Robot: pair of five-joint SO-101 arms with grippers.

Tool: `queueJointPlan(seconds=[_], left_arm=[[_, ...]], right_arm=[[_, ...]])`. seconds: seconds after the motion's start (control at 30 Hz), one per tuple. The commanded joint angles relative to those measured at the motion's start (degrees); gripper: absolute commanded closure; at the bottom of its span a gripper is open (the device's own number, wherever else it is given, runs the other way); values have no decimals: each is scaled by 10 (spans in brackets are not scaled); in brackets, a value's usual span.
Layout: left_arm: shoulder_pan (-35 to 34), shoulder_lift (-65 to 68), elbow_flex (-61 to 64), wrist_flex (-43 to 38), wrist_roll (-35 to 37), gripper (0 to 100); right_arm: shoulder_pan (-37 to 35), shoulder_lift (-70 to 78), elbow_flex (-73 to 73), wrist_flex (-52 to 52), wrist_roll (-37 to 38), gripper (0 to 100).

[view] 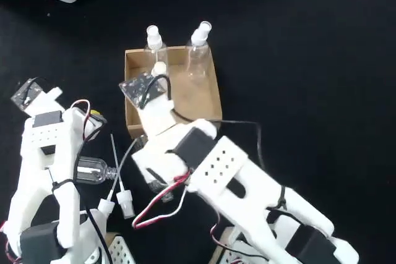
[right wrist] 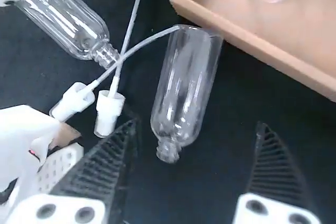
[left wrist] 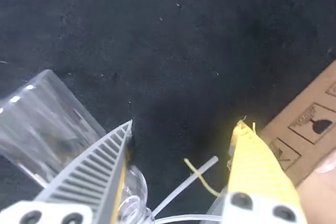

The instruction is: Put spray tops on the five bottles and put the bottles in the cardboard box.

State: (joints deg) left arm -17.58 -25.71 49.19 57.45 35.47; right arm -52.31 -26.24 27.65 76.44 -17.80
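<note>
The left end effector point(left wrist: 184, 124) hangs low over the black worktop point(view: 309, 60), its grey and yellow fingers spread apart and holding nothing. Just beside its grey finger lies a capless bottle point(view: 96, 170) on its side, neck pointing right. Near it, toward the near edge, two loose spray tops point(view: 125, 202) rest side by side, their thin dip tubes running toward the far side. One tube curves over to the base of a second capless bottle point(right wrist: 184, 93), which lies on the worktop just outside the cardboard box point(view: 207, 100). The right end effector point(right wrist: 196, 124) hovers over that bottle's neck with its dark fingers wide apart, one on each side, not touching it. At the far end of the box stand two capped bottles point(view: 199, 47), upright.
</note>
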Motion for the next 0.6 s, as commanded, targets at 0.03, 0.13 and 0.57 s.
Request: queueJointPlan(seconds=[0.03,0.13,0.57], left_arm=[[-16,-4,-7,-22,3,726],[-16,-4,-7,-22,3,726],[-16,-5,-7,-20,3,726]], right_arm=[[-23,47,7,-75,-9,715],[-22,105,1,-100,-9,715],[-19,302,-86,-114,-10,715]])
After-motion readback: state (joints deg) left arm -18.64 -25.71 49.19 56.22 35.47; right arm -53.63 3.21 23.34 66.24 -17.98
